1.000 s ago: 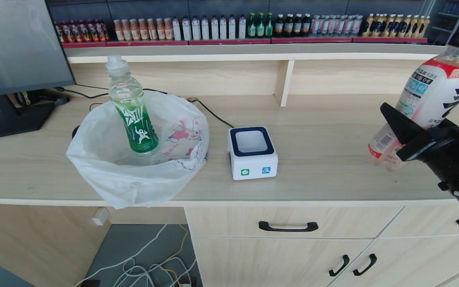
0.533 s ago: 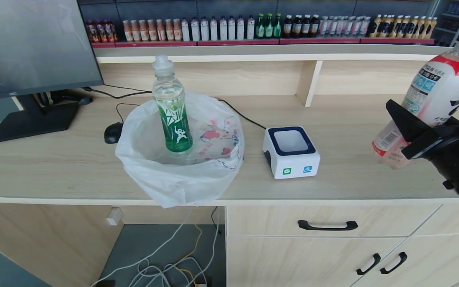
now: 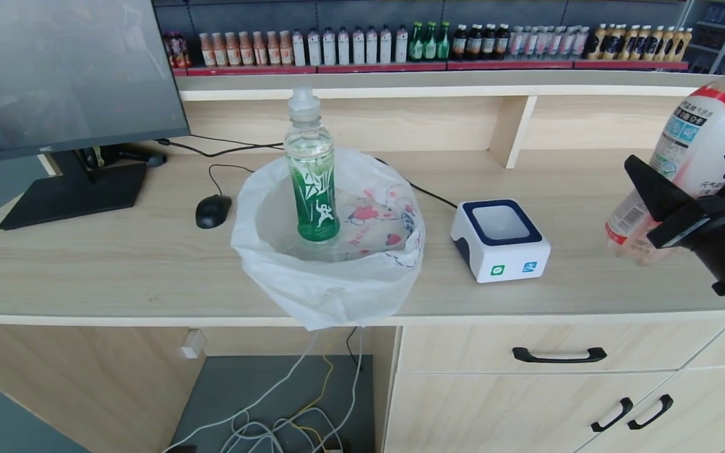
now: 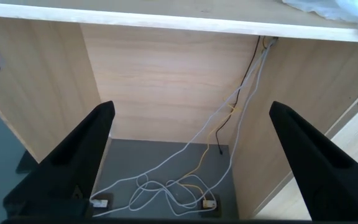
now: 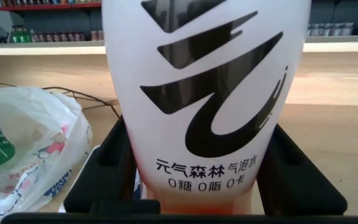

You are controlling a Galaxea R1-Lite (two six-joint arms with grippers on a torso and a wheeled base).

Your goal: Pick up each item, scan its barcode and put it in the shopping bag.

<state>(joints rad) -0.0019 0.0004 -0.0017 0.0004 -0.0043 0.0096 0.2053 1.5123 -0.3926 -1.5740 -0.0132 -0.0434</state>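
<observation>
A white-labelled plastic drink bottle (image 3: 699, 157) is pinched, tilted, in the black right gripper (image 3: 683, 192) right of the white box scanner (image 3: 500, 240), likely to present its barcode (image 3: 628, 218).

Upright green bottle (image 3: 311, 170) in the shopping bag (image 3: 328, 277) mouth, room beside it toward the scanner (image 3: 500, 240), scanner just beside the bag, mouse (image 3: 213, 211) near the other side, bare counter (image 3: 589, 270) between scanner and white bottle (image 3: 702, 145).

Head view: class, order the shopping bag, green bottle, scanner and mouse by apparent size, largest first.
Largest: shopping bag.
Next: green bottle and scanner, about alike, one taller, one broader, so unranked.
Smallest: mouse.
</observation>
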